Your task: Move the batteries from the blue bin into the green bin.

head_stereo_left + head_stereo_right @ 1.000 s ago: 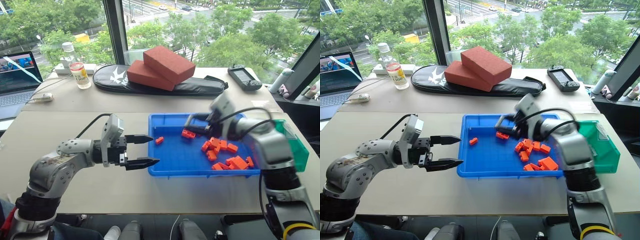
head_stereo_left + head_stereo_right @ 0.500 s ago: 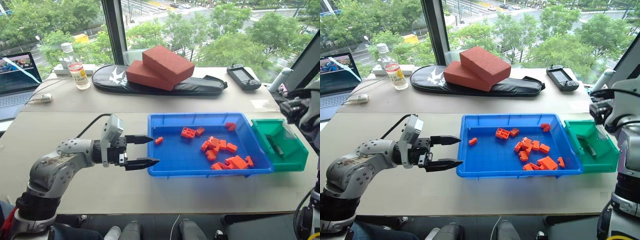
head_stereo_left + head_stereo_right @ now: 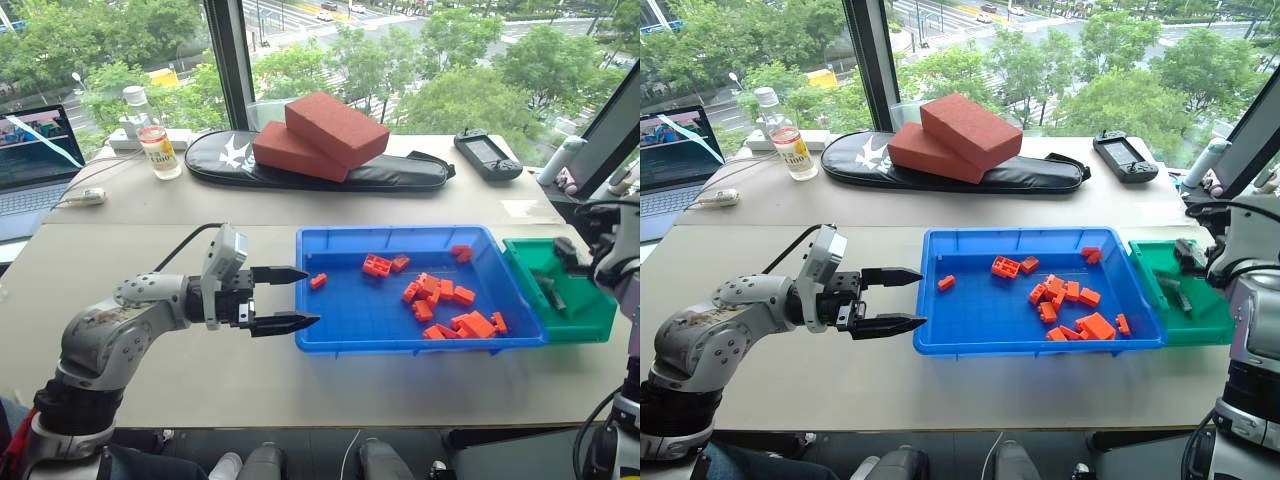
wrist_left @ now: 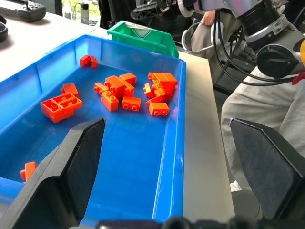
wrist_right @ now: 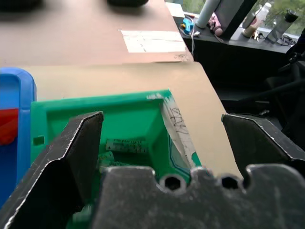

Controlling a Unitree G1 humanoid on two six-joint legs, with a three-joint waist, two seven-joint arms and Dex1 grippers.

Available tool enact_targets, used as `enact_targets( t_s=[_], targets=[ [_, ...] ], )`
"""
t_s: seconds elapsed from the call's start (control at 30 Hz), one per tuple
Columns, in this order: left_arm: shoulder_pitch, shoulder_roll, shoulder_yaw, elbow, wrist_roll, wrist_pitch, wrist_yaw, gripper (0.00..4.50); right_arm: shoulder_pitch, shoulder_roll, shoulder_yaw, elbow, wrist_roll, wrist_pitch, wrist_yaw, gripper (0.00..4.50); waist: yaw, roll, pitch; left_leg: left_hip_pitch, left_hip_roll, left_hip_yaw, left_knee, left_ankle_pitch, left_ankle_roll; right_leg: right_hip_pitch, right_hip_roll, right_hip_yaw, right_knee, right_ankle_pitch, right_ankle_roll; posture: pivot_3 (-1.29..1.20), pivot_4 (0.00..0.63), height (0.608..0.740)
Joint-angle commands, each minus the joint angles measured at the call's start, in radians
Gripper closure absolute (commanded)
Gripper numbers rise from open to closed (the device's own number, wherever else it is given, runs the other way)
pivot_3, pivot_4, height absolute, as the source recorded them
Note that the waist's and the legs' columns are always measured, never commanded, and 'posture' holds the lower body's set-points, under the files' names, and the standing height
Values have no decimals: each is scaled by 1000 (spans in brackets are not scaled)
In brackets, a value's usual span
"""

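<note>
A: How is the large shallow bright-blue plastic tray [image 3: 330, 320] laid out?

B: It is set on the beige table [image 3: 150, 250], and only small orange toy building bricks [image 3: 440, 300] are seen inside it, most gathered toward its right half, one [image 3: 318, 281] lying apart near the left wall. No slim grey cylinder can be made out among them.

A: And the small, deeper green plastic bin [image 3: 590, 315]?

B: It is placed just beside the tray's right end, touching or nearly so. A dark slim object [image 3: 548, 290] is seen lying on its floor; whether it is one of the batteries cannot be told from the head views. In the right wrist view a pale label-like strip [image 5: 126, 145] is seen along the right side wall of the bin.

A: The right gripper [image 5: 162, 143]?

B: It is held above the green bin, with its two black fingers [image 5: 71, 157] spread wide and nothing between them.

A: The left gripper [image 3: 285, 298]?

B: It is held level at the tray's left edge, pointed toward the tray, its fingers [image 3: 285, 322] parted and empty.

A: What is seen farther back?

B: Two red-brown blocks [image 3: 320, 135] are stacked on a black flat case [image 3: 400, 172], with a handheld controller [image 3: 488, 153], a bottle [image 3: 158, 140] and a laptop [image 3: 35, 150] alongside.
</note>
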Motion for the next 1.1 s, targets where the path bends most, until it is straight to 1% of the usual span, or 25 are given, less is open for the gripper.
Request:
enact_targets(
  t_s=[0.03, 0.07, 0.13, 0.17, 0.23, 0.33, 0.37, 0.47, 0.53, 1.1],
  targets=[
    [-10, -7, 20, -19, -23, -4, 4, 0, 83, -13, 71, -169, 141, -139, 255, 53, 0, 0, 0, 0, 0, 0, 0, 0, 0, 1, 0, 0, -1, 0, 0, 0, 150, 740],
    [-10, -9, 21, -19, -25, -3, 6, 0, 153, -13, 82, -250, 227, -132, 363, 53, 1, 0, 0, 0, 0, 0, 0, 0, 0, 1, 0, 0, -1, 0, 0, 0, 150, 740],
    [-9, -11, 23, -19, -27, -2, 7, 0, 329, -74, 123, -373, 290, -168, 550, 53, 9, 0, 0, 0, 0, -2, 0, 0, 0, 2, 0, -2, -1, 0, 0, 0, 150, 740],
    [-7, -12, 23, -21, -26, -2, 7, 0, 394, -93, 116, -417, 330, -173, 617, 53, 15, 0, 0, -1, 0, -4, 0, 0, 0, 2, 0, -3, -1, 0, 0, 0, 150, 740],
    [-2, -13, 25, -25, -28, -1, 9, 0, 441, -91, 75, -459, 413, -176, 670, 53, 21, 0, 0, -2, -1, -4, 0, 0, 0, 1, -1, -3, -1, 0, 0, 0, 150, 740],
    [6, -18, 23, -23, -13, -9, 23, 0, 459, -75, 32, -465, 470, -209, 692, 53, 12, 0, 0, -1, -1, -1, 3, 0, 0, 1, -2, 0, -2, 0, 1, 0, 150, 740],
    [7, -19, 23, -23, -12, -10, 24, 0, 458, -72, 29, -457, 467, -225, 689, 53, 11, 0, 0, 0, -1, -1, 3, 0, 0, 3, -1, -1, -1, 0, 1, 0, 150, 740],
    [7, -21, 24, -24, -18, -8, 24, 0, 453, -72, 36, -441, 464, -242, 671, 53, 8, -1, 0, 11, 2, -2, 2, 0, 0, 14, 1, -2, -2, 0, 1, 0, 150, 740],
    [7, -21, 24, -22, -17, -9, 23, 0, 456, -76, 43, -439, 468, -245, 667, 53, 7, -1, 0, 15, 1, -1, 1, 0, 0, 17, 1, -2, -3, -1, 1, 0, 150, 740],
    [-10, -14, 23, 1, 4, -17, 9, 0, 492, -87, 73, -429, 462, -270, 671, 53, 9, -1, 0, 14, 1, -2, 1, -1, 0, 17, 0, -2, -3, -1, 1, 0, 150, 740]
  ],
)
